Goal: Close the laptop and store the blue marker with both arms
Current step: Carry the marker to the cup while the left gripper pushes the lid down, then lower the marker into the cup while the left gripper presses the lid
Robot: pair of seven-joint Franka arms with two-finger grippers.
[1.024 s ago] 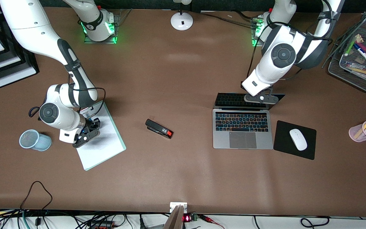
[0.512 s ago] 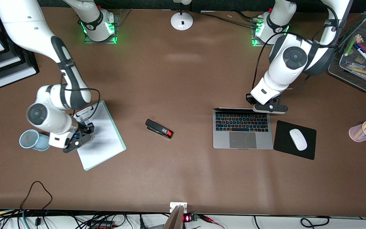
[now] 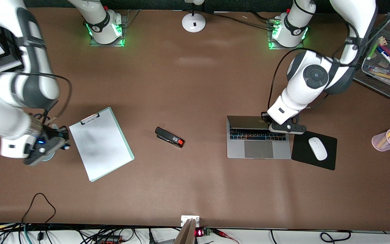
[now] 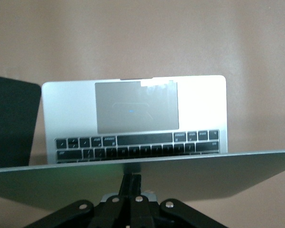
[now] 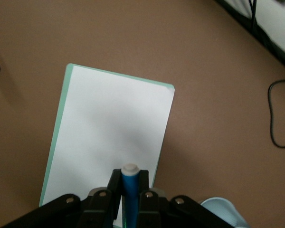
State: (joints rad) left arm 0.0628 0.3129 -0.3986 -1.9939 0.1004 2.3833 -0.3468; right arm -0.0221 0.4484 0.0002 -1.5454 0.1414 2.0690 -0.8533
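The silver-grey laptop [image 3: 259,150] lies toward the left arm's end of the table, its lid [image 3: 247,122] tilted just a little forward over the back keys. My left gripper [image 3: 287,128] is shut and rests against the lid's back near its edge. In the left wrist view the shut gripper [image 4: 131,183] touches the lid [image 4: 218,173], with the trackpad [image 4: 137,107] above. My right gripper [image 3: 47,149] is shut on the blue marker [image 5: 129,187], whitish end outward. It hangs beside the clipboard, over a light-blue mesh cup [image 5: 224,211].
A white clipboard [image 3: 101,144] and a black stapler [image 3: 169,137] lie mid-table. A white mouse [image 3: 317,148] sits on a black mouse pad [image 3: 328,162] beside the laptop. A pink pen cup [image 3: 381,141] and a mesh tray of markers [image 3: 377,83] stand at the left arm's end.
The laptop lid came forward to a little past upright as my left gripper pushed it. My right gripper carried the blue marker off the clipboard to over the mesh cup.
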